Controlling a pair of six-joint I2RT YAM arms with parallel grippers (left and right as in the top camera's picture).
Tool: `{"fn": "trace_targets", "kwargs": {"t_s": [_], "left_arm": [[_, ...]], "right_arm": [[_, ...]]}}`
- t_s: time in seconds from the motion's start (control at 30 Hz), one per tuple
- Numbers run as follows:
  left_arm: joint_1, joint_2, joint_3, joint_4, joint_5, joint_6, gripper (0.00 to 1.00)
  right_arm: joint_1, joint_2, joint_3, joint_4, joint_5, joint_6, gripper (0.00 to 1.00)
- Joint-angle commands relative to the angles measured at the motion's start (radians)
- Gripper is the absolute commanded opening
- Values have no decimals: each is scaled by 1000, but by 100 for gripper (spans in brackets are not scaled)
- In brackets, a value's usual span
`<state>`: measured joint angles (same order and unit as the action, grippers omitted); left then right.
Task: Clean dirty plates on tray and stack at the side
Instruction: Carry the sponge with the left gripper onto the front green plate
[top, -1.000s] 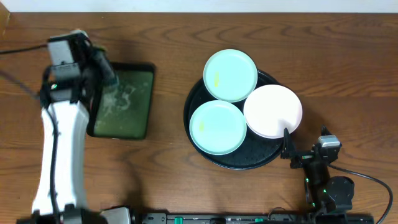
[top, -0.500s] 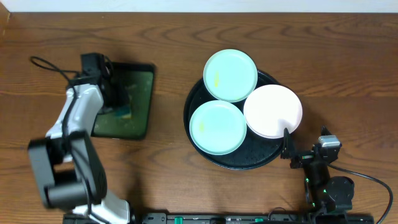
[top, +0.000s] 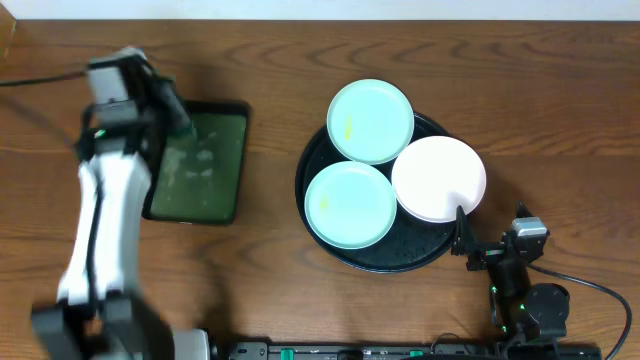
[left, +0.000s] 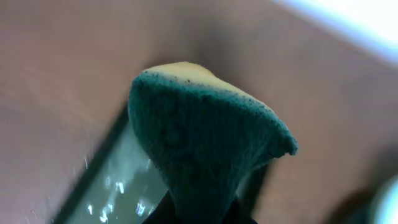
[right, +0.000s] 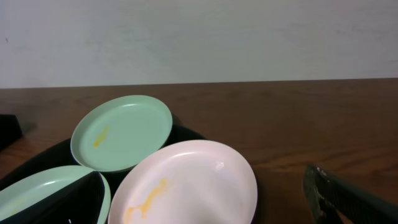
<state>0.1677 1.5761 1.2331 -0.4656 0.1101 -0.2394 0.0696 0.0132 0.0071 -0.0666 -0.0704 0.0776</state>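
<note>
The left gripper grips a green sponge over the dark green tray's edge, and whether the right gripper near the black tray is open, I cannot tell.

Glossy black tray, wood-grain table, rough porous sponge

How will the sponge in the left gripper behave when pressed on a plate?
Likely soft: the sponge bulges into a wedge above the pinch of the left gripper. Probably light, held by one end. Possibly wet, given the glistening green tray.
</note>
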Motion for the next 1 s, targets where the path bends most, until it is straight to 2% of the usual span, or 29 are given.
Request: {"fn": "trace_targets", "kwargs": {"t_s": [0.0, 0.13, 0.27, 0.33, 0.43, 0.57, 0.8, 0.97], "left_arm": [[-2, 142, -46, -53, -32, -9, 7], [-2, 108, -31, -97, -11, -10, 7], [-2, -40, 4, -116, 126, -54, 7], [-2, -137, 5, -101, 193, -136, 7], [-22, -290, 4, -126, 204, -364, 7], [-108, -373, 1, -213, 205, -500, 8], [-433, -292, -46, -233, 185, -499, 7], [-662, -63, -49, -193, 121, -499, 7]], "right_arm": [[10, -2, -2, -4, 3, -12, 99], [10, -2, -2, -4, 3, -12, 99], [10, -2, -2, -4, 3, -12, 99], [10, -2, -2, -4, 3, -12, 99], [10, -2, -2, -4, 3, -12, 99], [10, -2, -2, -4, 3, -12, 99], [10, -2, -2, -4, 3, -12, 99], [10, -2, -2, -4, 3, -12, 99]]}}
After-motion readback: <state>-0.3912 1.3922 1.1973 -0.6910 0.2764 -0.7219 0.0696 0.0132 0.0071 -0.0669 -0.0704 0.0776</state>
